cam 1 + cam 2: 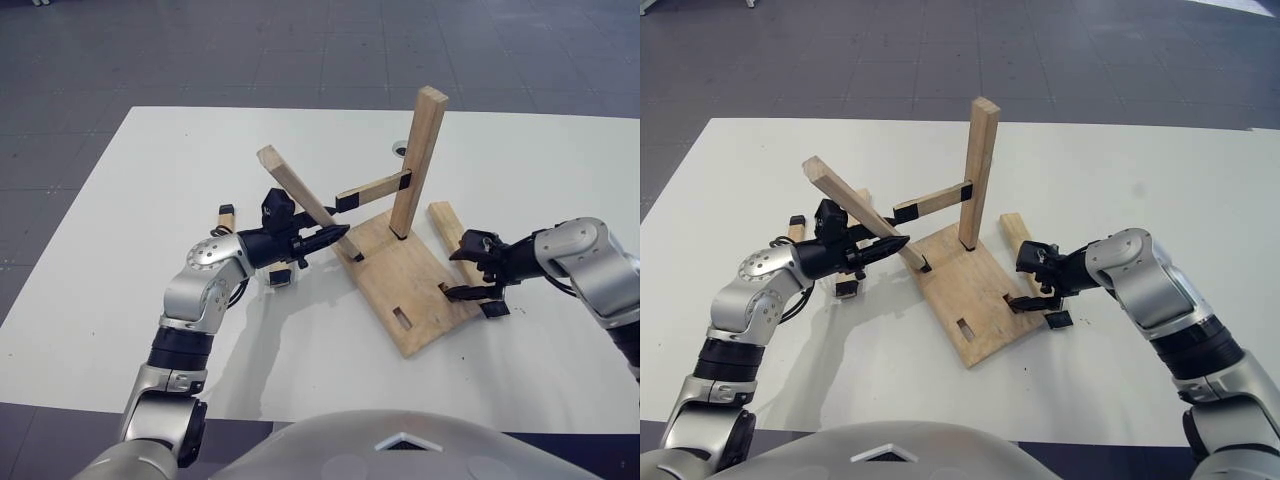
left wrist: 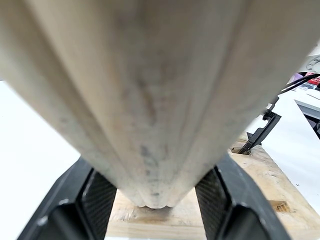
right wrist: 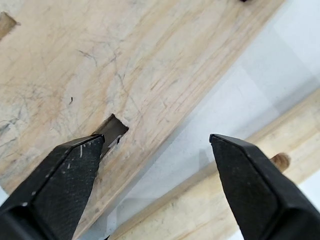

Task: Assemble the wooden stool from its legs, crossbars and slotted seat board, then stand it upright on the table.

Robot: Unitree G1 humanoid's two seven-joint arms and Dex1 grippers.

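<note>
Seat board (image 1: 405, 290) is found flat near the middle of the table (image 1: 150, 200), slots facing up so legs can be set in. One leg (image 1: 420, 160) stands upright in a far slot. A second leg (image 1: 295, 185) leans, not joined to the crossbar on the first. The leaning leg is pinched low down by the left gripper (image 1: 335, 238), probably to steer its foot into a slot. The right gripper (image 1: 455, 273) is held spread across the board's right edge by an empty slot (image 3: 112, 129), apparently to steady the board. A loose leg (image 1: 447, 225) lies just beside.
</note>
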